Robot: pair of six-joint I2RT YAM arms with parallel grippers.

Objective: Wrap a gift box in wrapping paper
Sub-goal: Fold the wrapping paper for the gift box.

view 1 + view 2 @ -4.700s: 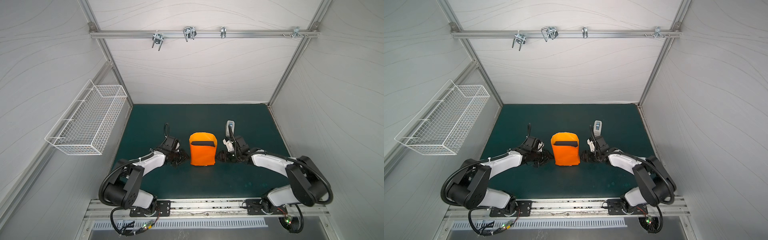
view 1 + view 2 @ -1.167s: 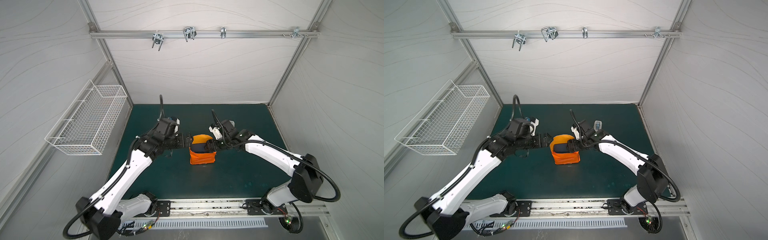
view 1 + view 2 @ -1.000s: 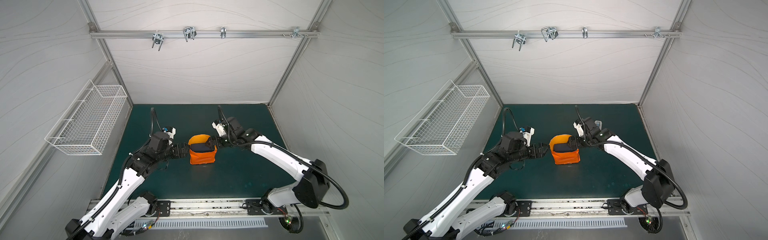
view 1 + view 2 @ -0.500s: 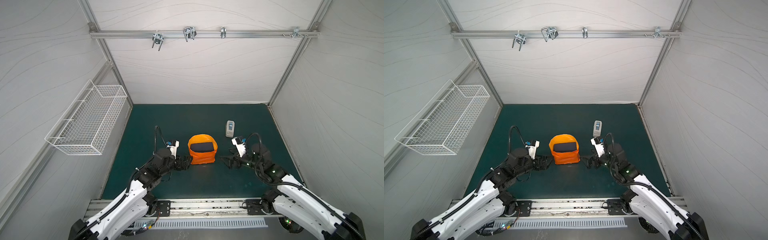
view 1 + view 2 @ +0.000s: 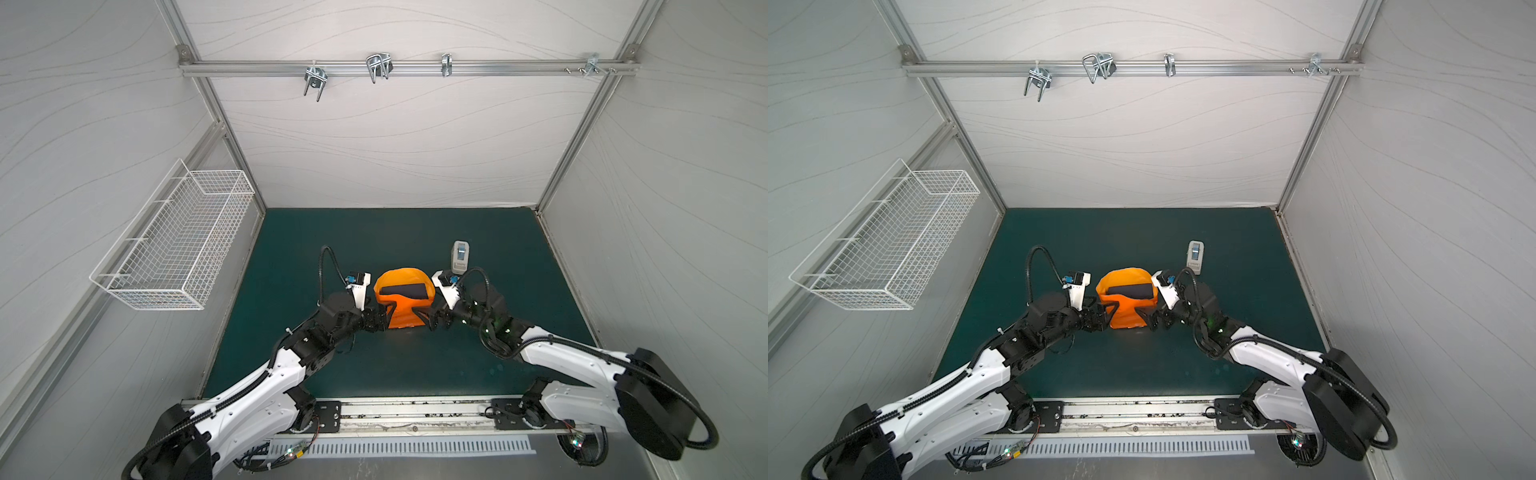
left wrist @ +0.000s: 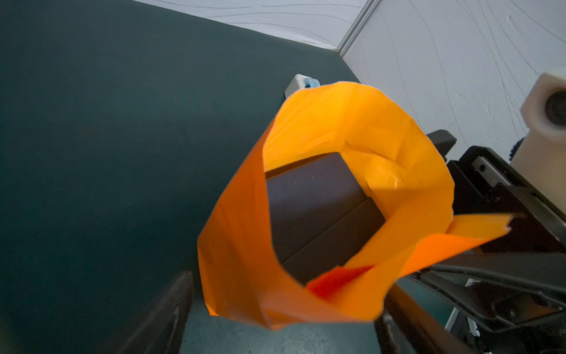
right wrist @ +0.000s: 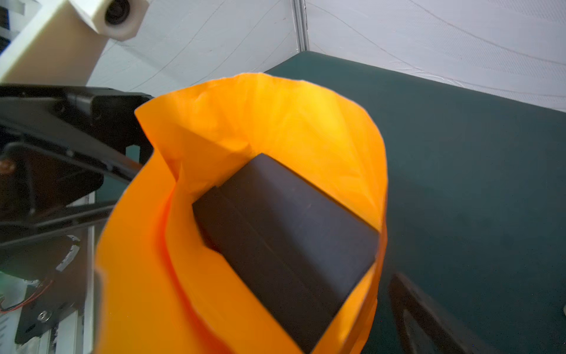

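Here, the wrapping paper (image 5: 401,318) stands loosely around the gift box (image 5: 404,289).

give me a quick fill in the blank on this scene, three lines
1. The paper around the box is ____ in colour.
2. Of the left gripper and right gripper, the ____ one is nearer the tape dispenser.
3. The basket hangs on the robot's ____ side.

Missing words: orange; right; left
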